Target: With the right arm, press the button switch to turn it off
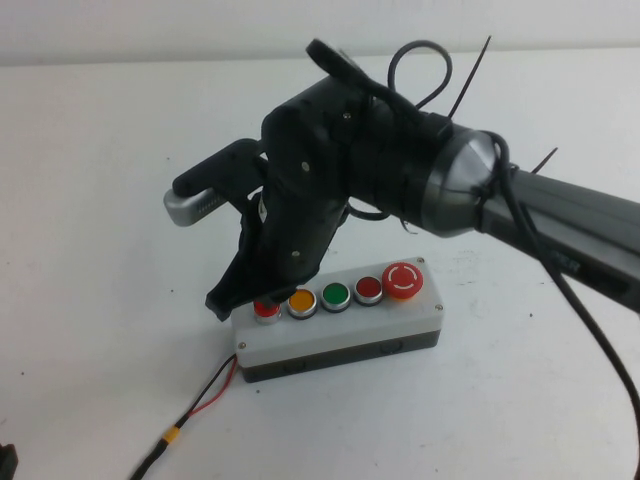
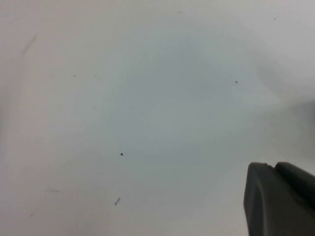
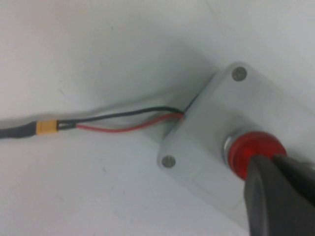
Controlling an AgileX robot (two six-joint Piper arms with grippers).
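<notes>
While the right gripper [image 1: 240,300] sits left of centre in the high view, fingers together, tip on the button switch [image 1: 267,309] at the grey box's [image 1: 340,335] left end, the left gripper [image 2: 280,199] hovers over bare table [image 2: 147,98], finger state unclear.

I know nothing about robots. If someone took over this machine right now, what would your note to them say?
Right gripper: shut, its tip down on the button switch at the left end of the grey box.
Left gripper: parked over bare table, away from the box; only its tip shows.
Done: tip is on the button.
Left: I cannot tell whether the switch is off yet; check that, then lift the right arm away.
</notes>
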